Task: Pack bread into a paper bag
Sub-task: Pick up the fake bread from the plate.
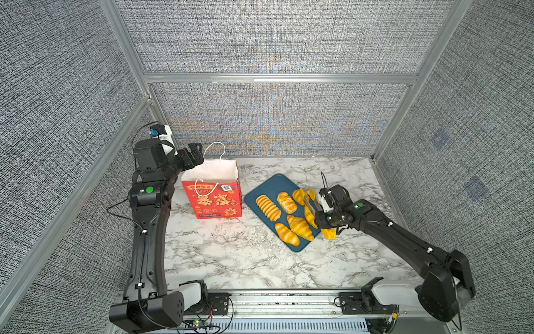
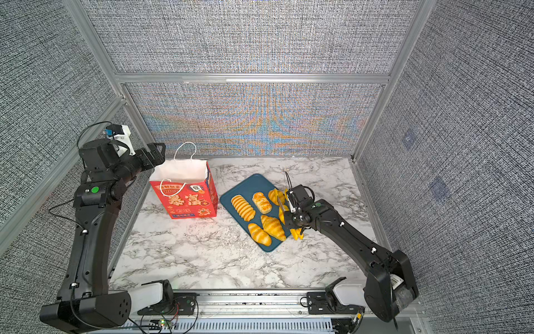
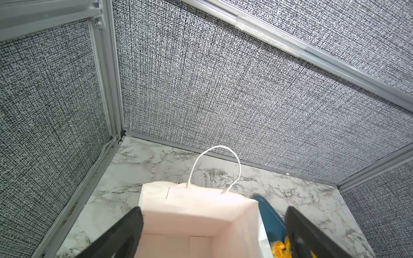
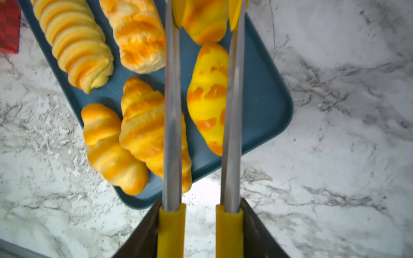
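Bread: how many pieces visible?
6, all on the tray: loaf, puff, two croissants at its near end, two rolls by the tongs. More could sit unseen in the bag.

From my console I see a dark blue tray [image 1: 270, 185] lying askew on the white marble-patterned table [image 1: 231, 260] — metal tongs [image 4: 171, 111] with yellow sleeves above one long edge, arms apart — all boxed in by grey woven wall panels [image 1: 274, 34] on an aluminium frame [image 1: 277, 78].
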Controlling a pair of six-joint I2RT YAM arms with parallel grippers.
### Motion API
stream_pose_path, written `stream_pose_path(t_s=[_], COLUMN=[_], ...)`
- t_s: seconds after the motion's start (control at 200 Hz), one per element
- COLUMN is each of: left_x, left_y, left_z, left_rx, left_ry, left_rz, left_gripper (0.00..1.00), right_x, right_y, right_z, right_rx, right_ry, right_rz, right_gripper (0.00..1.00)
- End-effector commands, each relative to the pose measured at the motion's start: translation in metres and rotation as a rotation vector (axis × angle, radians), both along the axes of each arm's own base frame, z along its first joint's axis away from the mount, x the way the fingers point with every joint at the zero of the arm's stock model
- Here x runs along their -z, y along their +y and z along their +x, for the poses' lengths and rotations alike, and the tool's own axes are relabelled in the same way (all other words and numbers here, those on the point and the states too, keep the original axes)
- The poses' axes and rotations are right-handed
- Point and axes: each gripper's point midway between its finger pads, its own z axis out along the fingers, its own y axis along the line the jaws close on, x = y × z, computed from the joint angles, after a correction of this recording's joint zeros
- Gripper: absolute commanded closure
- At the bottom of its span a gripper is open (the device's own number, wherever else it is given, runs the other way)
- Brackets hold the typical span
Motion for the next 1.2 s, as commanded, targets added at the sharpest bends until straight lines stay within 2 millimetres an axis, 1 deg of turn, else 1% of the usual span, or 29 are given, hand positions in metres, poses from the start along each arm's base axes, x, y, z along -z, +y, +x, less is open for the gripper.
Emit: stream_pose_path(t_s=[0.0,0.05,0.095,0.14,0.225,0.29,0.37,0.506,0.666,0.761,0.811,0.911,1.061,1.196], left_x=[-0.008,-0.008,-0.009,-0.009,-0.010,-0.009,-0.009,-0.007,-0.006,-0.006,-0.006,-0.007,-0.008,-0.008], left_y=[-0.002,-0.004,-0.004,-0.005,-0.007,-0.009,-0.011,-0.012,-0.011,-0.011,-0.010,-0.011,-0.011,-0.011], left_z=[-0.002,-0.003,-0.003,-0.004,-0.004,-0.004,-0.004,-0.002,-0.001,-0.001,-0.001,-0.003,-0.005,-0.005], left_rx=[0.006,0.010,0.012,0.014,0.020,0.026,0.033,0.036,0.033,0.033,0.031,0.030,0.029,0.031], left_ry=[-0.024,-0.024,-0.027,-0.028,-0.030,-0.028,-0.028,-0.023,-0.020,-0.019,-0.019,-0.021,-0.023,-0.023], left_rz=[0.007,0.006,0.009,0.010,0.008,0.008,0.007,0.006,0.010,0.013,0.017,0.021,0.026,0.028], left_gripper=[0.00,0.00,0.00,0.00,0.00,0.00,0.00,0.00,0.00,0.00,0.00,0.00,0.00,0.00], right_x=[0.003,0.005,0.005,0.005,0.002,0.000,-0.001,-0.001,0.000,-0.001,-0.003,-0.006,-0.007,-0.001], right_y=[0.007,0.010,0.008,0.010,0.010,0.004,-0.002,-0.010,-0.009,-0.004,0.002,0.009,0.011,0.015], right_z=[-0.021,-0.029,-0.032,-0.035,-0.036,-0.035,-0.030,-0.013,0.008,0.017,0.018,0.017,0.016,0.016], right_rx=[0.044,0.034,0.048,0.047,0.056,0.076,0.101,0.126,0.117,0.098,0.079,0.064,0.059,0.048], right_ry=[0.044,0.058,0.056,0.055,0.034,0.017,-0.019,-0.067,-0.094,-0.093,-0.085,-0.087,-0.089,-0.080], right_rz=[0.015,0.007,-0.016,-0.008,0.011,-0.004,-0.021,-0.036,-0.023,-0.017,-0.002,0.015,0.027,0.041], right_gripper=[0.41,0.40,0.40,0.40,0.39,0.39,0.39,0.39,0.39,0.39,0.39,0.39,0.38,0.38])
